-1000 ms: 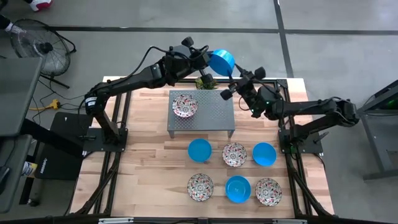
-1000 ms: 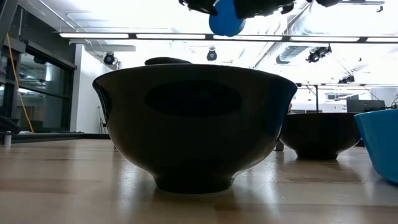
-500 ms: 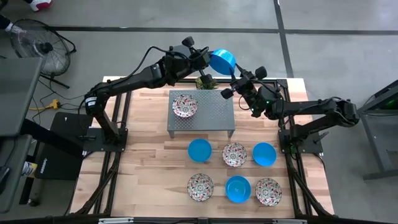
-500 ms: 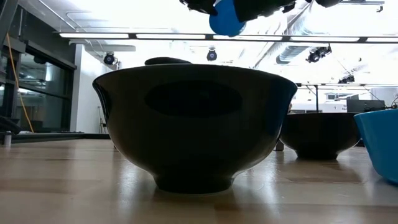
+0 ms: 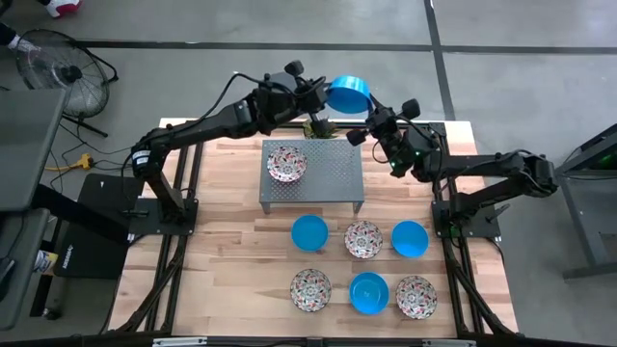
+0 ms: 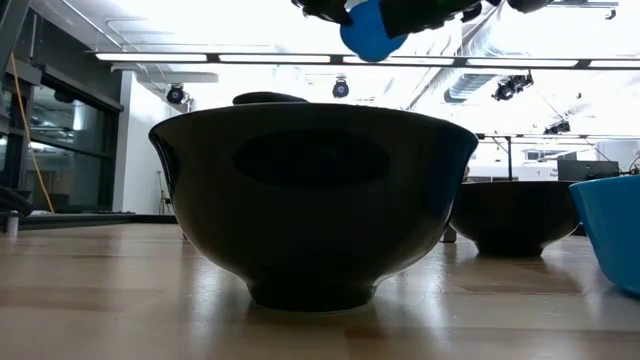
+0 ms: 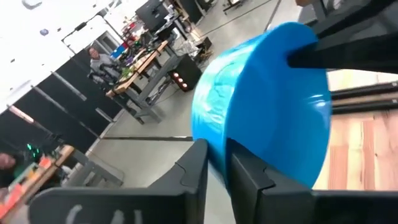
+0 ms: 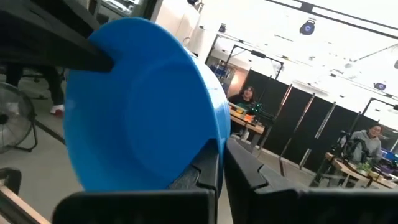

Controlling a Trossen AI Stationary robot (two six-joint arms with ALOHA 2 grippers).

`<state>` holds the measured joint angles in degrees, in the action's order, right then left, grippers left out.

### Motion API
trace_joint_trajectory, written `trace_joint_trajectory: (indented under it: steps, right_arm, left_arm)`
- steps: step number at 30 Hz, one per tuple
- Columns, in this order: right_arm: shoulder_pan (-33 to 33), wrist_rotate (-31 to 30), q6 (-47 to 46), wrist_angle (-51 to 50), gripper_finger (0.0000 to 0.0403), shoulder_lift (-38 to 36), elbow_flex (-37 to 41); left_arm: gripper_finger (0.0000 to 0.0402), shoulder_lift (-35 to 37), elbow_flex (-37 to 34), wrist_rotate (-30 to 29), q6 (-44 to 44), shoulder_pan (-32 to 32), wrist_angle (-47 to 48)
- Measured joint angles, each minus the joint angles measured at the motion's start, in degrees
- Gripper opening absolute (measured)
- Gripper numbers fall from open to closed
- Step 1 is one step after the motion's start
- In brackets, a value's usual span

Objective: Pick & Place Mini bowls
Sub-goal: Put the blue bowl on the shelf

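Wood planks make up my work surface (image 5: 241,241), with grey floor around it and a bright workshop showing behind in the low view. From my station I see one blue bowl (image 5: 348,94) held in the air above the far edge of the surface, tilted on its side, and both arms have it at once. My left tool (image 5: 322,96) is clamped on the bowl's rim from the left — in the left wrist view its two dark fingers (image 7: 194,168) pinch the blue wall between them. My right tool (image 5: 369,118) grips the opposite rim, and in the right wrist view its fingers (image 8: 208,163) are closed on the edge of the same bowl.

Below it, a grey perforated stand (image 5: 337,178) sits mid-surface, and a floral bowl (image 5: 286,164) rests on its left part. A small green plant (image 5: 316,126) stands just behind the stand.

Nearer to me, six more bowls lie in two rows on the wood. Middle row: blue (image 5: 309,232), floral (image 5: 363,239), blue (image 5: 409,238). Front row: floral (image 5: 310,289), blue (image 5: 368,293), floral (image 5: 415,297) — all apart from one another. A fan (image 5: 58,72) stands on the floor off the far left corner.
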<state>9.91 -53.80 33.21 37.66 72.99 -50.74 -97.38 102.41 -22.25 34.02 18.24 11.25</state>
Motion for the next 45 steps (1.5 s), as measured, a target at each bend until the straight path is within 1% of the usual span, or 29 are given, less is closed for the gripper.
trace_joint_trajectory:
  steps: [3,8,11,14,18,20,21,24,26,28,31,35,39,42,45]
  right_arm:
    - [0.0,0.2,-0.1,-1.0,0.0002,0.0,0.0]
    - [-0.2,4.0,-0.9,-3.7,0.0001,0.3,0.1]
    - [-0.2,4.3,-0.9,-3.8,0.0001,0.2,0.1]
    - [-0.2,3.4,-1.0,-4.7,0.0001,-0.1,0.1]
    - [-0.2,2.7,-1.5,-6.1,0.0001,-1.6,0.1]
    - [0.1,2.4,-3.3,-8.4,0.0001,-2.6,0.1]
    - [0.3,2.2,-4.8,-10.2,0.0001,-3.1,0.1]
    - [1.4,2.4,-10.2,-16.7,0.0001,-4.6,0.1]
    - [2.1,3.2,-14.4,-21.1,0.0001,-5.4,-0.1]
    - [2.9,4.7,-18.7,-27.0,0.0001,-6.0,-1.8]
    - [4.4,8.8,-24.8,-38.0,0.0001,-5.9,-6.9]
    - [7.7,16.7,-31.6,-53.9,0.0001,-4.8,-16.4]
    - [12.3,27.7,-36.4,-67.9,0.0001,-3.0,-25.7]
    - [15.5,36.1,-37.5,-75.5,0.0001,-1.0,-31.6]
    - [18.3,43.6,-37.5,-82.7,0.0,1.8,-36.8]
  left_arm:
    - [0.007,0.0,0.0,1.7,3.5,0.0,-0.2]
    - [0.0118,0.0,0.0,6.9,9.3,-0.2,-0.9]
    - [0.0145,0.0,0.0,8.0,12.8,0.0,-1.1]
    - [0.0162,0.0,0.0,9.1,17.5,0.0,-0.5]
    - [0.017,1.3,0.0,12.0,22.5,0.1,0.6]
    - [0.017,2.2,0.1,12.7,23.4,0.1,2.2]
    - [0.017,2.7,0.0,12.7,23.6,0.1,3.6]
    - [0.017,3.7,0.1,12.2,25.8,0.3,4.1]
    - [0.017,5.2,0.0,12.3,26.0,0.3,7.6]
    - [0.017,5.7,0.2,12.5,26.2,0.2,8.2]
    - [0.017,7.9,-0.1,14.5,25.0,0.9,13.7]
    - [0.017,10.9,0.1,18.5,22.7,2.9,17.7]
    - [0.017,13.5,0.0,23.8,20.3,6.0,23.4]
    - [0.017,14.3,0.1,28.1,18.5,8.3,27.1]
    - [0.017,14.8,0.0,34.3,16.6,11.1,29.1]
